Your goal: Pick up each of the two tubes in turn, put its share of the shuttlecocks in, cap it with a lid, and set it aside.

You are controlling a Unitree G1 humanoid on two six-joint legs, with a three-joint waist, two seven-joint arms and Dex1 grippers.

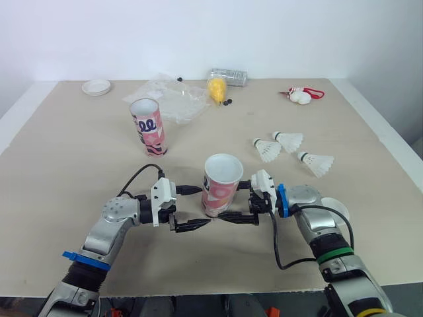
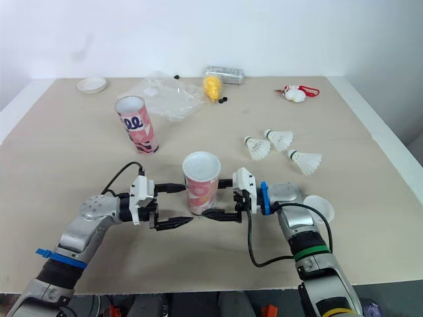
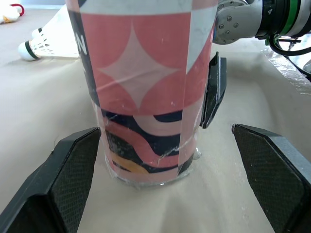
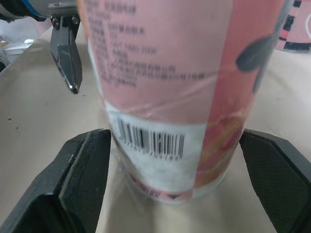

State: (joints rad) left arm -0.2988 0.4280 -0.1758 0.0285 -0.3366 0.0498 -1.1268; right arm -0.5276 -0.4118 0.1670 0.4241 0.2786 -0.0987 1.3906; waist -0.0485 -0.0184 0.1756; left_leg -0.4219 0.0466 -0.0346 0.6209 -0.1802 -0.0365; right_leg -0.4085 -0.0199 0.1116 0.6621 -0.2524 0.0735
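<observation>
Packing has barely started. Near tube (image 1: pixel 221 185) stands open, low in the middle, between the left end effector (image 1: pixel 193 207) and right end effector (image 1: pixel 239 201), both spread wide, not squeezing. Three shuttlecocks (image 1: pixel 289 140) lie at the right, not packed yet.

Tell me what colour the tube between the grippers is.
Pink tube, white stars, dark wavy stripes; clearest in the left wrist view.

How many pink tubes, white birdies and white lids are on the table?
Pink patterned cardboard tubes: 2
White feather shuttlecocks: 3
White round lids: 2
Total: 7
</observation>
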